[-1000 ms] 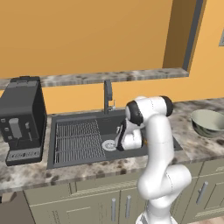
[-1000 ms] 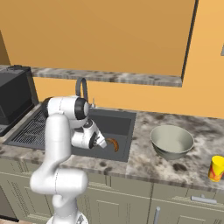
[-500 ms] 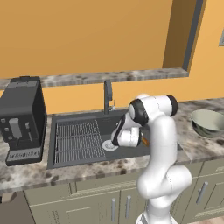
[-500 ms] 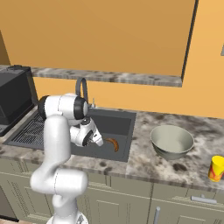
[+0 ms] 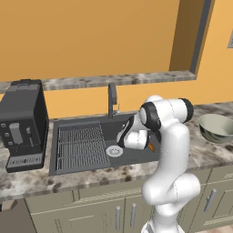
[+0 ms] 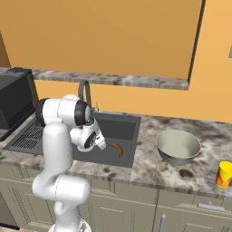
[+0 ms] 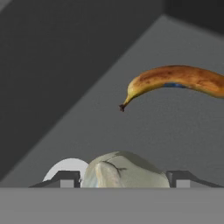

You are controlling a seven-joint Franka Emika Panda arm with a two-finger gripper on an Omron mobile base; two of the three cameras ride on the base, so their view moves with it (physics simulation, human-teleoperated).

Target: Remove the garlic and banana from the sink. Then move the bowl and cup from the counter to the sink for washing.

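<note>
- Two finger tips (image 7: 63, 179) are seen at the bottom of the hand view, set wide apart, with the garlic (image 7: 124, 169) between them; whether the pads touch it cannot be told.
- The gripper (image 7: 124, 180) is thus spread about the garlic, bottom centre of the hand view, with the drain (image 7: 65, 169) showing pale at the bulb's left.
- The banana (image 7: 175, 83) is seen in the upper right of the hand view, well apart from the garlic, lying on the sink (image 7: 78, 61) floor.
- In the right base view the banana (image 6: 117, 148) lies at the centre of the frame, just right of the hand.
- The bowl (image 6: 177, 147) and the cup (image 6: 224, 174) are seen on the counter (image 6: 149, 158), centre right and lower right edge of that view.
- Against the earlier frames, the hand has been shifted slightly right, away from the drain (image 5: 113, 151) at the centre of the left base view; the opening of the jaws is unchanged, and the banana, bowl and cup have not been moved.
</note>
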